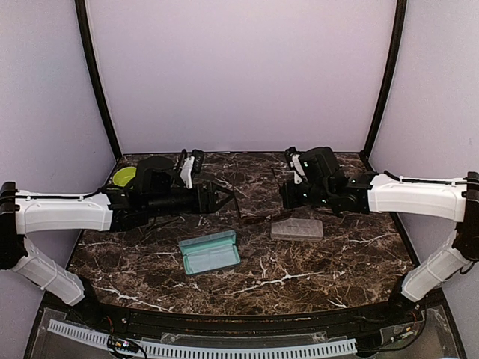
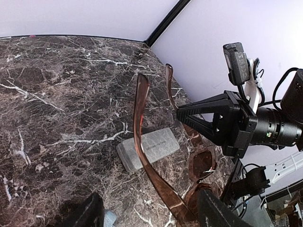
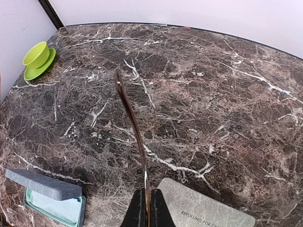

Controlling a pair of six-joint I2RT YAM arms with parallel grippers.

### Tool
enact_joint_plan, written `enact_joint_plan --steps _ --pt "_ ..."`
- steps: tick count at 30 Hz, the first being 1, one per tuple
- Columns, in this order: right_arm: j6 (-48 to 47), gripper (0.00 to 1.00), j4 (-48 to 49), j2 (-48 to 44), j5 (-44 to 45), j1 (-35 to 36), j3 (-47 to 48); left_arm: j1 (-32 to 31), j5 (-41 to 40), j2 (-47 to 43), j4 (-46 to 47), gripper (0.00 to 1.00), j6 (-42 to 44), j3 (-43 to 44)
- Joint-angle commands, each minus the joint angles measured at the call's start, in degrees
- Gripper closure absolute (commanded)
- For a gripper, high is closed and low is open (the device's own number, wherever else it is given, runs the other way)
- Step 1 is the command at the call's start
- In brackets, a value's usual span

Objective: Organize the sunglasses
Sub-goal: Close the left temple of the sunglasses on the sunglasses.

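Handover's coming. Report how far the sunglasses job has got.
Done: nothing visibly stowed; the open case holds no glasses, the closed case hides its contents. In hand: right hand shut on a temple of the brown sunglasses, left hand open beside them. Left: casing this pair; no second pair is in view.

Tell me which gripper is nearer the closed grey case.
Right. The right gripper hangs just beyond the closed grey case; the left gripper is off to its left, farther away.

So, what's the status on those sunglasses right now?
Right jaws shut on one temple of the brown sunglasses. Left jaws open, frame between them. Closed grey case nearby, nothing blocking.
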Motion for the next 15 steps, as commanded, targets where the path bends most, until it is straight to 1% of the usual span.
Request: enact_joint_plan --steps 1,4,9,15 --pt "-1.16 1.00 -0.27 0.18 1.52 0.64 3.10 0.15 -2.50 -3.69 -1.80 0.30 1.18 -0.43" --pt "-1.29 1.00 0.76 -0.36 1.19 0.59 2.69 0.15 -2.40 -3.28 -2.26 0.30 1.96 -0.21" --pt "-1.73 1.00 1.46 -0.34 0.76 0.64 2.95 0.15 -0.91 -3.35 -1.20 0.29 0.59 -1.14" --pt "-2.00 1.00 2.50 -0.25 -0.36 0.68 2.08 0.06 0.18 -4.79 -1.64 0.33 -0.08 -1.36"
